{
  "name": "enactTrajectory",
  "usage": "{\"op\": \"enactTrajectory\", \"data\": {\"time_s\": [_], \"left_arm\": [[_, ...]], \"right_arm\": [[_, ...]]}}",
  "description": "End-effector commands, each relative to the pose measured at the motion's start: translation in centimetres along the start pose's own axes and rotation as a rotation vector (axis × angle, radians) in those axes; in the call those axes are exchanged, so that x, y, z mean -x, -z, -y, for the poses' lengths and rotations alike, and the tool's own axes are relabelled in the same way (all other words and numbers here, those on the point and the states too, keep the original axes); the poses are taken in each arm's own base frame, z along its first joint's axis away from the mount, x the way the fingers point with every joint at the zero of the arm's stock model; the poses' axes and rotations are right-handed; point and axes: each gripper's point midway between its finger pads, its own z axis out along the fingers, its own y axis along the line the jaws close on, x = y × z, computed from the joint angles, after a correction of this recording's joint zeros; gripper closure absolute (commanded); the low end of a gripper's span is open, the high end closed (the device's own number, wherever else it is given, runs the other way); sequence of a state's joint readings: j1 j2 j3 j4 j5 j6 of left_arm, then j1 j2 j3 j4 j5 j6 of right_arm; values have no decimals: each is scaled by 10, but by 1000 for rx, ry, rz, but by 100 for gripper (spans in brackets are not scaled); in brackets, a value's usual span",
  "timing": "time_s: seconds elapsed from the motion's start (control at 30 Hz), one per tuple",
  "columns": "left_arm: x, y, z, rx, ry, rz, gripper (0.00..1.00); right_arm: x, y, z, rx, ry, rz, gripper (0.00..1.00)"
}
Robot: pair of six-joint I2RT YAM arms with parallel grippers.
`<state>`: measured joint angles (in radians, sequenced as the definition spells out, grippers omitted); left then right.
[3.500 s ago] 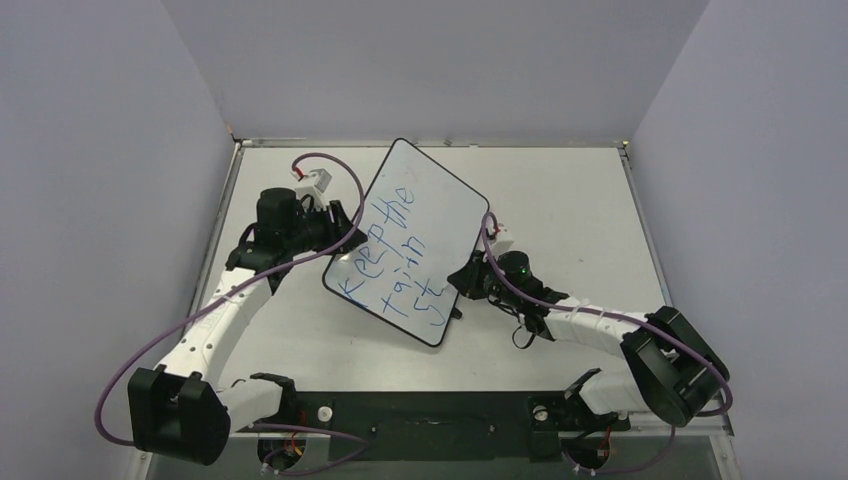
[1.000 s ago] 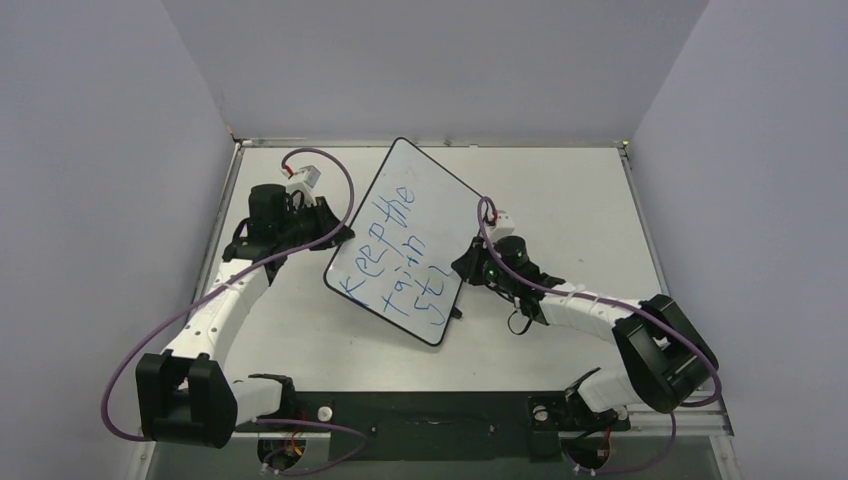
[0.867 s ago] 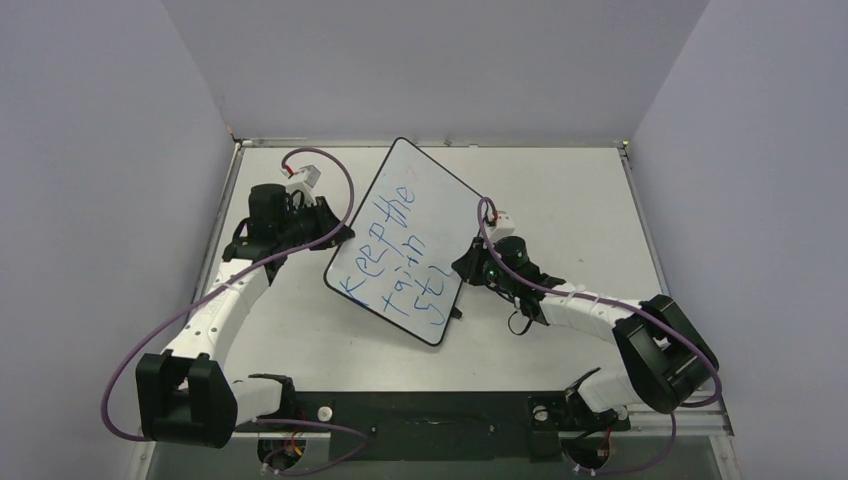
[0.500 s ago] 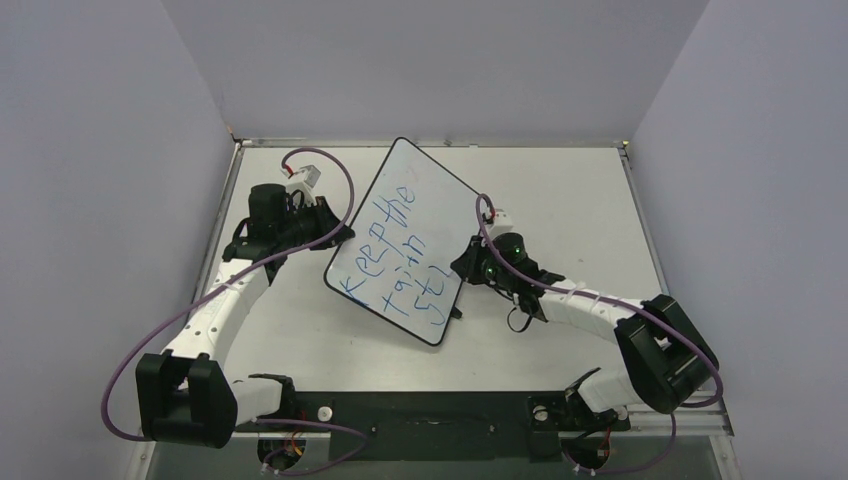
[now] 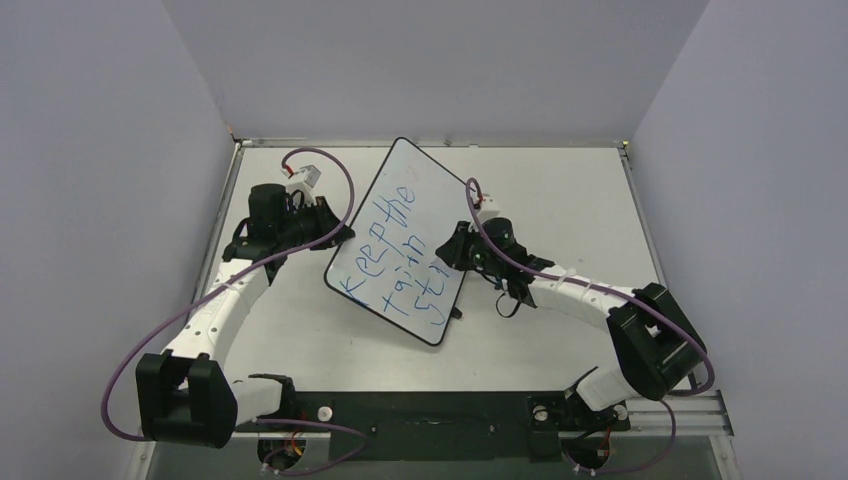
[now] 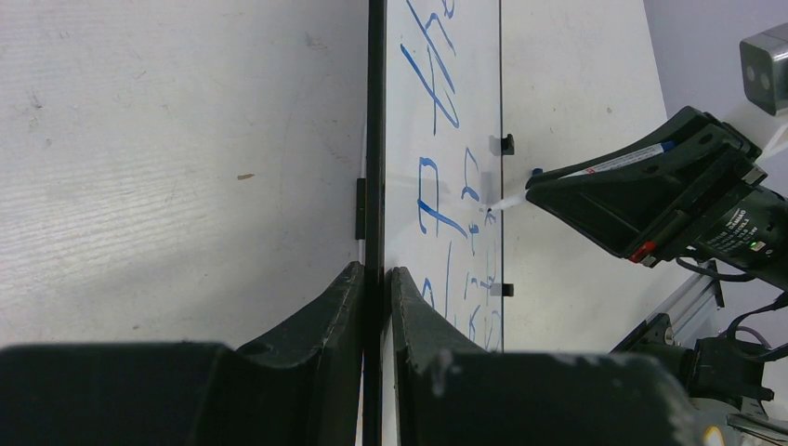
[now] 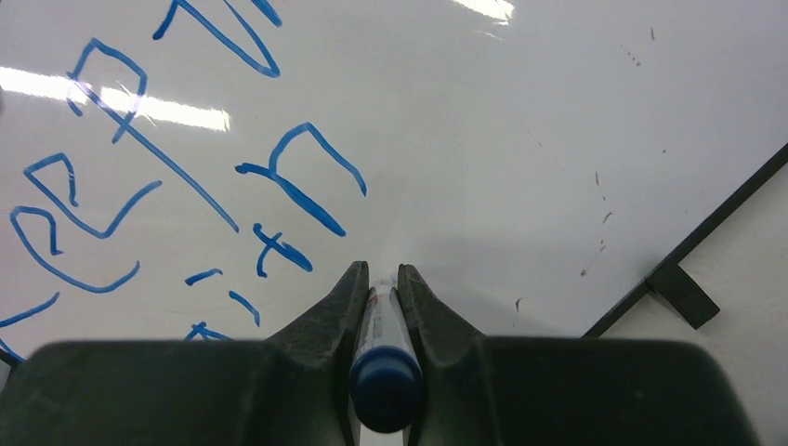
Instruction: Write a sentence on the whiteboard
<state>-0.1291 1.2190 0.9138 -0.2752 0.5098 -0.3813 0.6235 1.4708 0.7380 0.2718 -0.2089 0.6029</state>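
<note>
While the right gripper (image 7: 381, 275) is clamped on the blue-capped marker pen (image 7: 385, 372) and the left gripper (image 6: 376, 272) pinches the black rim of the whiteboard (image 5: 430, 188), propping it tilted at mid-table (image 5: 580, 200), the step in hand looks like the third line of the sentence (image 5: 398, 255), only a few letters long. Next, I judge, comes a short light stroke beside the last letter, with the left grip firm. Only the left wrist view shows the nib touching the surface; the top view alone shows all three slanted lines.
</note>
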Motion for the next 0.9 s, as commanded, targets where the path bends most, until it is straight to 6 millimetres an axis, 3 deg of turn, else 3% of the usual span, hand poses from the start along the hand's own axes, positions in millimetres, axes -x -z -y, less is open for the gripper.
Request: {"op": "enactTrajectory", "data": {"time_s": [0.0,0.37,0.87], "left_arm": [[12,0,11,-45,-53,30,100],[12,-1,11,-47,-53,31,100],[12,0,11,-47,-54,33,100]], "right_arm": [[29,-4,-16,24,18,62,100],[40,3,-19,10,39,81,100],[25,-8,0,-45,32,51,100]]}}
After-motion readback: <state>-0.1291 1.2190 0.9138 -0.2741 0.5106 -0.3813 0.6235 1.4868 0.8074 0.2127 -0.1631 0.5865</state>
